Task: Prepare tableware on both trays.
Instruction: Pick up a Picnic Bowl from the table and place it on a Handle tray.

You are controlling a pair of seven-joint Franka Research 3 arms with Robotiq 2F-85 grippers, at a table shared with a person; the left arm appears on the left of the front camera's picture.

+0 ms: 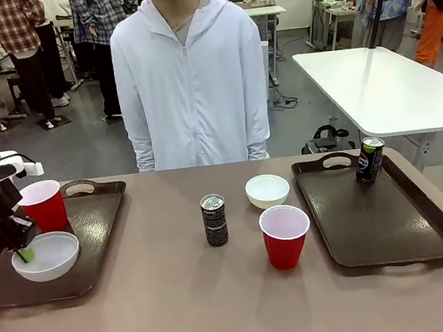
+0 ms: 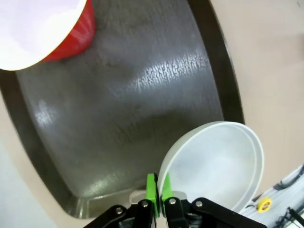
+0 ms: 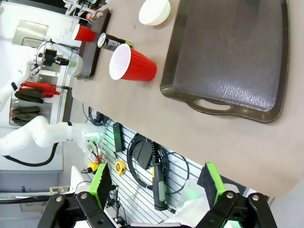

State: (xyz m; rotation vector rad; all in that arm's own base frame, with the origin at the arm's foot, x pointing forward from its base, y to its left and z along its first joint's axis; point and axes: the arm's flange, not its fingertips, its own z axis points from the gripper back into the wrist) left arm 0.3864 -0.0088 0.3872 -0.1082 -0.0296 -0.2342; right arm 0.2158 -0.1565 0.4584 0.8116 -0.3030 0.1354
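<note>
On the left tray [image 1: 93,229] stands a red cup [image 1: 42,204], with a white bowl [image 1: 46,256] held above the tray. My left gripper [image 1: 23,253] is shut on that bowl's near rim; in the left wrist view its green pads [image 2: 151,187] pinch the rim of the bowl [image 2: 213,166], with the cup [image 2: 42,28] beyond on the tray [image 2: 123,109]. A dark can [image 1: 214,220], a second bowl [image 1: 267,190] and a second red cup [image 1: 285,236] stand mid-table. The right tray [image 1: 380,220] holds a can [image 1: 370,159]. My right gripper [image 3: 156,185] is open, off the table's edge near the tray [image 3: 228,57].
A person in a white hooded jacket [image 1: 189,81] stands at the table's far side, arms down. Bare tabletop [image 1: 181,299] lies in front of the middle items. In the right wrist view, cables and tools [image 3: 142,161] hang below the table edge.
</note>
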